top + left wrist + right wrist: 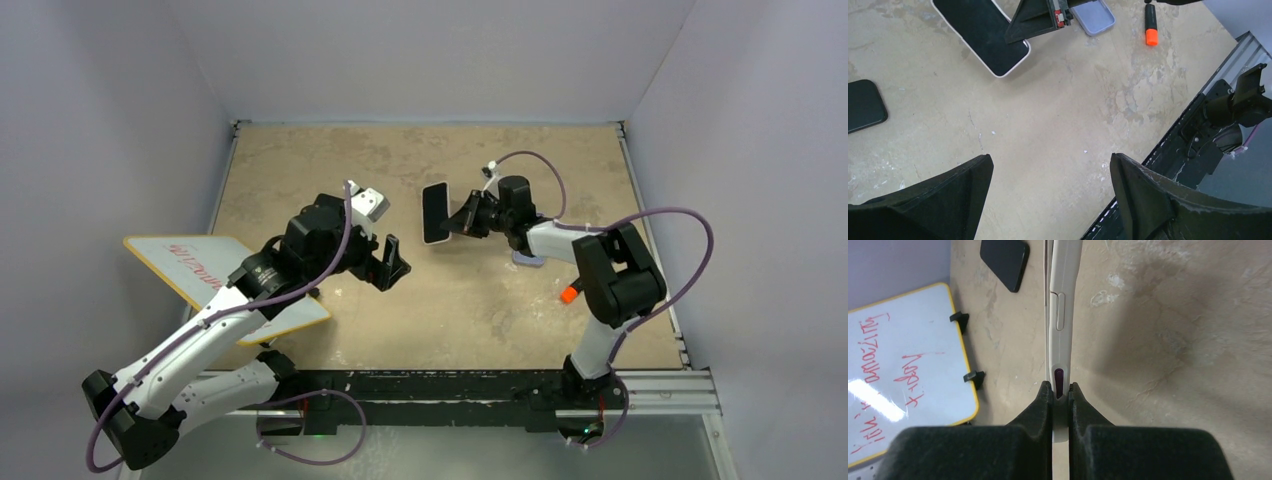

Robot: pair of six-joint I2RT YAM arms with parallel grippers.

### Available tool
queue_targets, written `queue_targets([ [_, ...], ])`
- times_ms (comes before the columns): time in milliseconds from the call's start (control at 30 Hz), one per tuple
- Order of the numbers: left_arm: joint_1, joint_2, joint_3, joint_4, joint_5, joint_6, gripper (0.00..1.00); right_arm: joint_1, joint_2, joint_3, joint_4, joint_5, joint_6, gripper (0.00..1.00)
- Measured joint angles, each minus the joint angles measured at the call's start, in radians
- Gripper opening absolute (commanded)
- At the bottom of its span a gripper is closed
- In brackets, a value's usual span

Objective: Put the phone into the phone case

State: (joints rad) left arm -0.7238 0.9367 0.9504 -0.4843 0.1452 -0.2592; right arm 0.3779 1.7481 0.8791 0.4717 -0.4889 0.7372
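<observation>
Pinching the phone (980, 32) on edge, my right gripper (1060, 390) is clamping it well right of the whiteboard (200, 265); my left gripper (1050, 165) is hanging open, empty. I'm judging the phone case (1064, 300) fitted, only set-down remaining.

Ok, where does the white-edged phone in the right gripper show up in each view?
Top external: the phone sits just above centre, immediately left of the right gripper.
Left wrist: the phone is at the top, left of centre, with its dark screen showing.
Right wrist: the phone is edge-on, running up the middle.
Shared landmark: the right gripper, clamped on the phone in all three views.
</observation>
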Motion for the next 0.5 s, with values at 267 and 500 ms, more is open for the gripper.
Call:
queue_targets([
  [267, 0.000, 0.000, -0.006, 0.007, 0.008, 0.021, 0.91, 0.003, 0.081, 0.111, -0.130, -0.053, -0.058, 0.12],
  [500, 0.000, -0.001, -0.006, 0.012, 0.016, 0.036, 0.92, 0.001, 0.168, 0.216, -0.284, -0.021, -0.112, 0.31],
])
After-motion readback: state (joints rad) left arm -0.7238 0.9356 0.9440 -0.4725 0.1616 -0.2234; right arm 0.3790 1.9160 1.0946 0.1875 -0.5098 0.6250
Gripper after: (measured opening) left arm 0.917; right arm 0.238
